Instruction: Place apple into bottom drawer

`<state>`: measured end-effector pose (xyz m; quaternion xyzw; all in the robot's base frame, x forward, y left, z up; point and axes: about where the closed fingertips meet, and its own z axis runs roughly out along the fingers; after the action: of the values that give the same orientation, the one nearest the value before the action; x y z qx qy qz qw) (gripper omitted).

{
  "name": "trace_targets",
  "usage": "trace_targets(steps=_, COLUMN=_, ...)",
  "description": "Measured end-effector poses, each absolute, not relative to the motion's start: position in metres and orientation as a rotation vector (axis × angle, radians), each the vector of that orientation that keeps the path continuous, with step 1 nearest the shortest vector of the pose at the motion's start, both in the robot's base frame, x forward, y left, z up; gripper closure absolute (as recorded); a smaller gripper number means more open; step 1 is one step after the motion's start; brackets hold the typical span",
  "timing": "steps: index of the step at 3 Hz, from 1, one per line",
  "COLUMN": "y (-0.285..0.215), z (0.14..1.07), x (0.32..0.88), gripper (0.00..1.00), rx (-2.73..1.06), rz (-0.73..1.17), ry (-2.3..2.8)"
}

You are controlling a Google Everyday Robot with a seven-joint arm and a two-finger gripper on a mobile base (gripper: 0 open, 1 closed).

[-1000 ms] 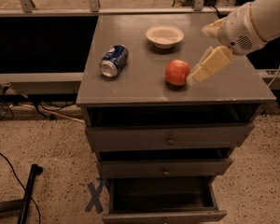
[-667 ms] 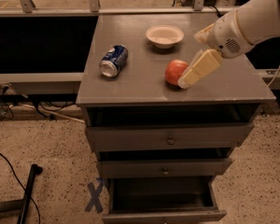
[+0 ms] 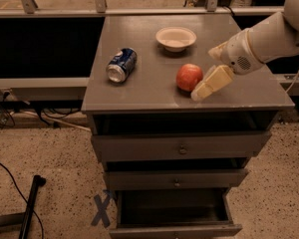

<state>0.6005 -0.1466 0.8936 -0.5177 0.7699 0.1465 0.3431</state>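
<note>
Gripper (image 3: 204,73): right of centre in frame, low over the cabinet top, just beside apple's right side. We see 2 cream fingers spread apart, nothing pinched btw them.
Lower finger (image 3: 213,81): slants down-left, tip near the tabletop by apple. We can't tell if it touches the apple.
Apple (image 3: 189,77): red-orange, resting on cabinet top (image 3: 139,91), centre-right of frame.
Bottom drawer (image 3: 174,230): pulled out, bottom centre, dark inside.
Upper 2 drawers (image 3: 179,146): stacked above it, small knobs on fronts.
Soda can (image 3: 121,64): on its side, left of apple, well apart.
White bowl (image 3: 176,38): upright, upper centre, behind apple.
</note>
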Motion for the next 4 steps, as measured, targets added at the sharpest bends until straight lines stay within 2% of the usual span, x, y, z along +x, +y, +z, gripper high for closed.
trace_targets(steps=1, y=-0.152, z=0.876, x=0.619, gripper=0.0, rx=-1.363, rz=0.39, ry=1.998)
trace_targets(steps=3, y=-0.126, z=0.86, x=0.656, gripper=0.0, rx=-1.37, rz=0.471, ry=1.919)
trace_targets(steps=4, y=-0.11, z=0.856, x=0.658, gripper=0.18, rx=-1.401, rz=0.507, ry=1.89)
